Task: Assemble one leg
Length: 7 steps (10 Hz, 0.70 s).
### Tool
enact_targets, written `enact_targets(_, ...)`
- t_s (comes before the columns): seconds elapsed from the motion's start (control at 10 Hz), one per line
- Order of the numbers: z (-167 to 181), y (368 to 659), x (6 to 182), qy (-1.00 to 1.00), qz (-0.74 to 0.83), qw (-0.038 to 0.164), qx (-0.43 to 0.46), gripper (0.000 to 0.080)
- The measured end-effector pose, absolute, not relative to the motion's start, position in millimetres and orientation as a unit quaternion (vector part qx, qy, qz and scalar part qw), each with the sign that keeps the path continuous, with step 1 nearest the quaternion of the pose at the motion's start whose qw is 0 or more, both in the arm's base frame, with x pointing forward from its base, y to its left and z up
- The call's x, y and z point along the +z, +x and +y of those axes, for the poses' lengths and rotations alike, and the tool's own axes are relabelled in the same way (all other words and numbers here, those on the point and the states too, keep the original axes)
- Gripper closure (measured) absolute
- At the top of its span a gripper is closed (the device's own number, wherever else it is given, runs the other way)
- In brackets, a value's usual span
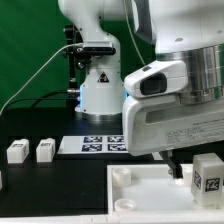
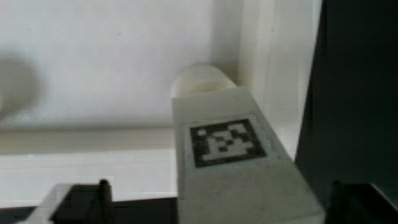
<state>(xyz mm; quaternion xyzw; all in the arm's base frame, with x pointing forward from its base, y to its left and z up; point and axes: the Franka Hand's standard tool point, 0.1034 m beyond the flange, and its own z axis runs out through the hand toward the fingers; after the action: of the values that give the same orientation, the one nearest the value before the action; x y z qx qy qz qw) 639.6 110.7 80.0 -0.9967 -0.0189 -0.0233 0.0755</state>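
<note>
A white leg (image 2: 228, 150) with a black-and-white marker stands between the fingers of my gripper (image 2: 222, 203). The jaws are open: there is a clear gap between the leg and one finger (image 2: 86, 200), and a narrow one at the other finger (image 2: 365, 205). The leg's far end sits at a raised corner of the large white slab (image 2: 89, 100). In the exterior view the leg (image 1: 207, 175) stands upright at the slab's (image 1: 140, 195) right corner, with my gripper (image 1: 190, 168) around it.
Two more legs (image 1: 17, 151) (image 1: 44, 150) lie on the black table at the exterior view's left. The marker board (image 1: 95, 143) lies behind the slab. The arm's base (image 1: 95, 90) stands at the back.
</note>
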Motion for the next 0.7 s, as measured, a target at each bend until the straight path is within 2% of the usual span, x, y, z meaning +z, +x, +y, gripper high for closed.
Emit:
enact_targets(0.1, 111.2, 639.6, 80.0, -0.997, 0.000, 0.077, -0.022, 0.0289)
enact_targets(0.2, 112.5, 639.3, 80.0, -0.995, 0.054, 0.079, -0.017, 0.0428)
enact_targets(0.3, 111.5, 639.2, 79.7, -0.992, 0.099, 0.079, -0.014, 0.0505)
enact_targets(0.7, 108.8, 638.4, 79.3, -0.959, 0.273, 0.079, -0.002, 0.0505)
